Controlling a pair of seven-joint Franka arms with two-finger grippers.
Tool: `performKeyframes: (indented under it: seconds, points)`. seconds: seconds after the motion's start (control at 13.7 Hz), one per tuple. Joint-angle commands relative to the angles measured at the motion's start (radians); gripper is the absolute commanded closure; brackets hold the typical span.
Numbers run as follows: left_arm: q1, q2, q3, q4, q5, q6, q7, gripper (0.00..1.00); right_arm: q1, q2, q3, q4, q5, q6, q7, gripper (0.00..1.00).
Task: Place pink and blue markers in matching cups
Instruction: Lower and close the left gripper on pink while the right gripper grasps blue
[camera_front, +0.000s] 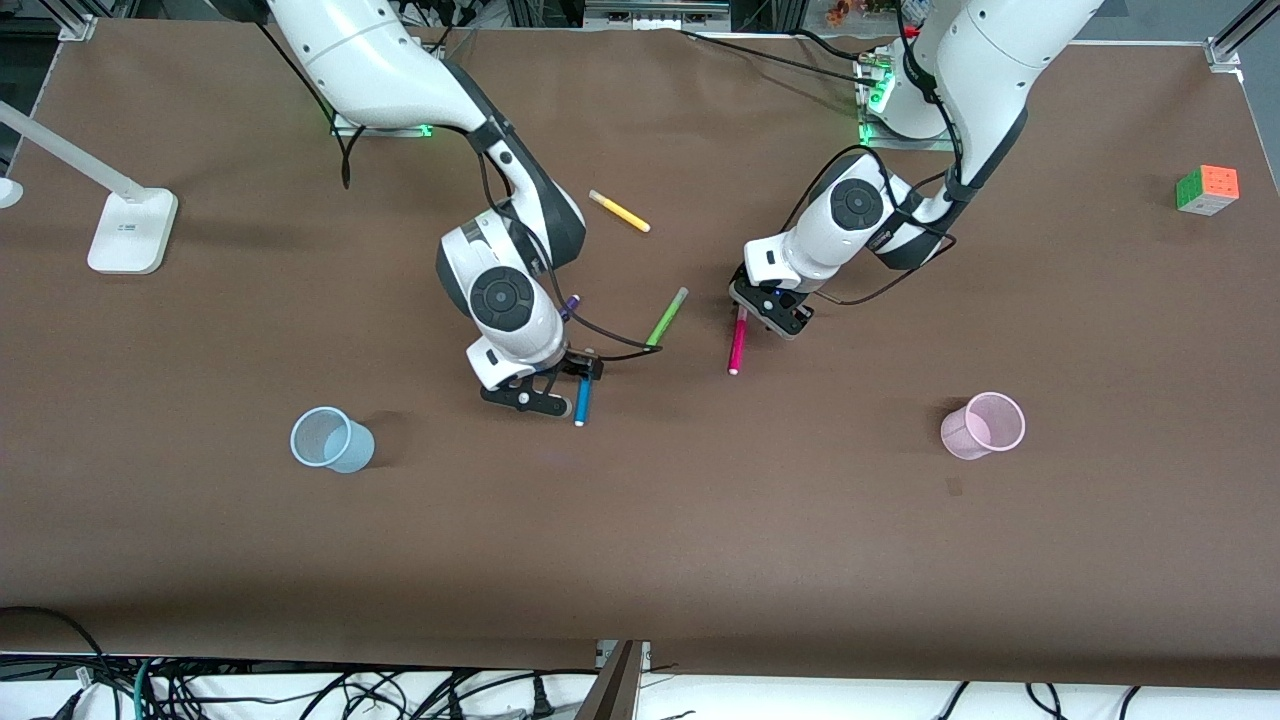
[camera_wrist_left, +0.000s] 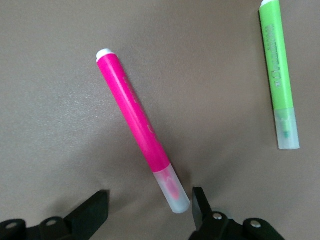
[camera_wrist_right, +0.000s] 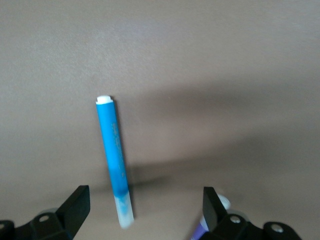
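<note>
The blue marker (camera_front: 582, 400) lies on the table. My right gripper (camera_front: 566, 388) is low over its capped end, open; in the right wrist view the marker (camera_wrist_right: 114, 160) has that end between the spread fingers (camera_wrist_right: 77, 205), nearer one of them. The pink marker (camera_front: 738, 342) lies toward the left arm's end. My left gripper (camera_front: 768, 308) is open over its capped end; the left wrist view shows the marker (camera_wrist_left: 135, 125) with its cap close to one finger (camera_wrist_left: 200, 207). The pale blue cup (camera_front: 330, 440) stands toward the right arm's end, the pale pink cup (camera_front: 983, 425) toward the left arm's end.
A green marker (camera_front: 667, 316) lies between the two grippers and shows in the left wrist view (camera_wrist_left: 279, 75). A purple pen (camera_front: 571, 305) lies under the right arm. A yellow marker (camera_front: 620, 211), a puzzle cube (camera_front: 1207, 189) and a white lamp base (camera_front: 130, 230) lie farther back.
</note>
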Motion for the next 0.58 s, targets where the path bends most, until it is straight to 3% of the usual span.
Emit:
performKeyframes:
  seconds: [0.0, 0.07, 0.15, 0.51]
  points:
    - [-0.015, 0.012, 0.001, 0.006, 0.022, 0.006, -0.012, 0.47, 0.02, 0.035, -0.005, 0.037, -0.007, 0.053, 0.014, 0.0]
    - [-0.02, 0.01, 0.001, 0.007, 0.022, 0.004, -0.012, 0.63, 0.025, 0.043, -0.005, 0.041, -0.005, 0.055, 0.017, 0.0]
    - [-0.021, 0.009, 0.001, 0.007, 0.022, 0.006, -0.012, 0.69, 0.025, 0.052, -0.005, 0.041, -0.005, 0.056, 0.019, 0.0]
    - [-0.017, -0.005, 0.001, 0.004, 0.044, -0.011, 0.008, 0.9, 0.039, 0.098, -0.005, 0.041, -0.004, 0.13, 0.019, 0.01]
